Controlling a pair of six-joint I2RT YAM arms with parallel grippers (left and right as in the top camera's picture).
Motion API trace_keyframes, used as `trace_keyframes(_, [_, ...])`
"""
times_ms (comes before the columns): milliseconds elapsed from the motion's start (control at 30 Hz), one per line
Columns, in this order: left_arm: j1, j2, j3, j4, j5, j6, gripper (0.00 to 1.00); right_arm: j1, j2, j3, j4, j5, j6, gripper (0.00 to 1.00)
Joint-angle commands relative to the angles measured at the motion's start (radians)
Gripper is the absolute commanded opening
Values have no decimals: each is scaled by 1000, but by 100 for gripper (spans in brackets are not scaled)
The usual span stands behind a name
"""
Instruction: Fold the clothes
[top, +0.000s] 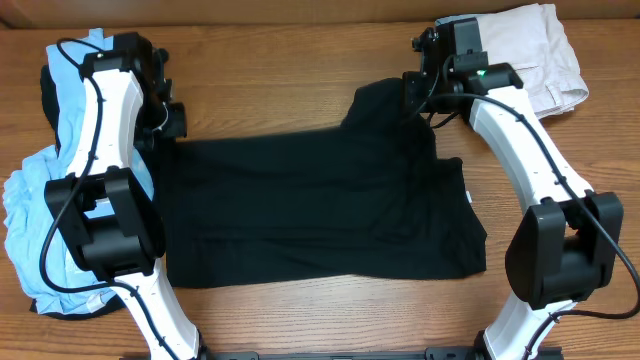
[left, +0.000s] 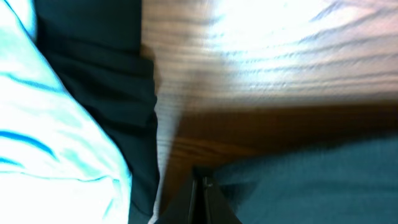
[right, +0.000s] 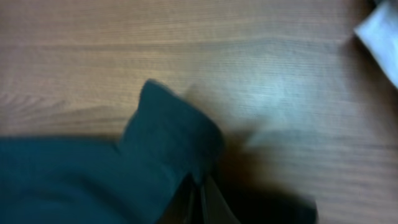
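Shirt first: the black T-shirt lies spread flat on the table, reaching from one end effector to the other. The left end effector is closed and seems to pinch the shirt's corner at its tips. The right end effector is closed on a raised fold of it. Holding both top ends likely lets the arms fold that edge over. A blue shirt lies beside the left end effector, and pale trousers lie beside the right one.

A blue shirt lies bunched at the table's left edge; beige trousers lie at its far right corner
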Motion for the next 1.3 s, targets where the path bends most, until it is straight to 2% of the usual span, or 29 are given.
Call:
trace_keyframes(0, [-12,0,32,-16,33,16,4,-10,-25,55,-71,-5,-14,4])
trace_keyframes(367, [-11,0,29,-223,35,-18,4,-21,-116,30,-541,55,-21,4])
trace_keyframes(500, [-10,0,13,-265,-25,-18,4,-24,-116,-73,-556,144,13,4])
trace_keyframes(867, [0,0,-137,-322,-31,-41,4,-105,-163,-383,-470,123,77,4])
trace_keyframes(1100, [-1,0,-335,-264,-38,-41,4,-171,-164,-412,-466,120,76,4])
trace_keyframes(1200, [-1,0,-382,-243,-109,-98,4,-177,-164,-412,-472,120,76,4])
trace_keyframes(1267, [-1,-1,-385,-246,-130,-116,4,-177,-164,-412,-482,121,75,10])
